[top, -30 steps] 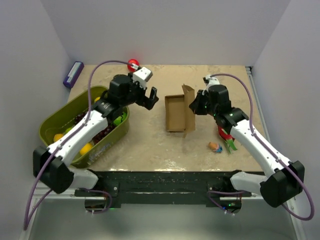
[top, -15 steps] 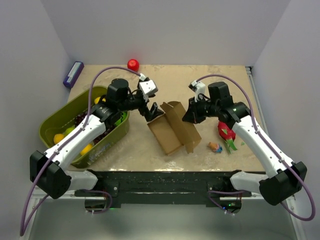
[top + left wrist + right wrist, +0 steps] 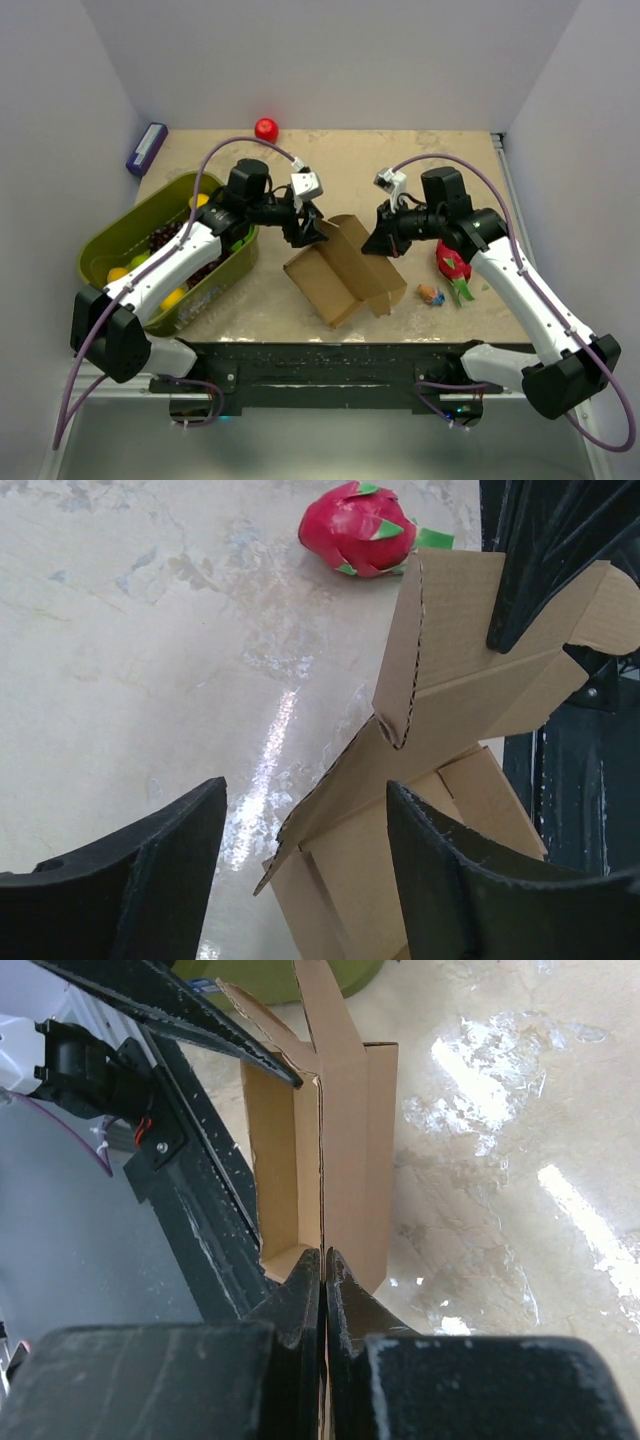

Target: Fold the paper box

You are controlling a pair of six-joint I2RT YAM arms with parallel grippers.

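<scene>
The paper box (image 3: 335, 270) is sitting in the middle of the table (image 3: 430, 170). Right gripper (image 3: 372, 243) is clamping its raised flap at 2 o'clock, I'd guess anchoring it. Left gripper (image 3: 308, 232) is hovering at 11 o'clock, fingers spread, seemingly lining up a fold.

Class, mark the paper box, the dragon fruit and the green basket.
paper box (image 3: 325, 282), top view, inner floor.
dragon fruit (image 3: 352, 530), left wrist view, red skin.
green basket (image 3: 203, 293), top view, near wall.
</scene>
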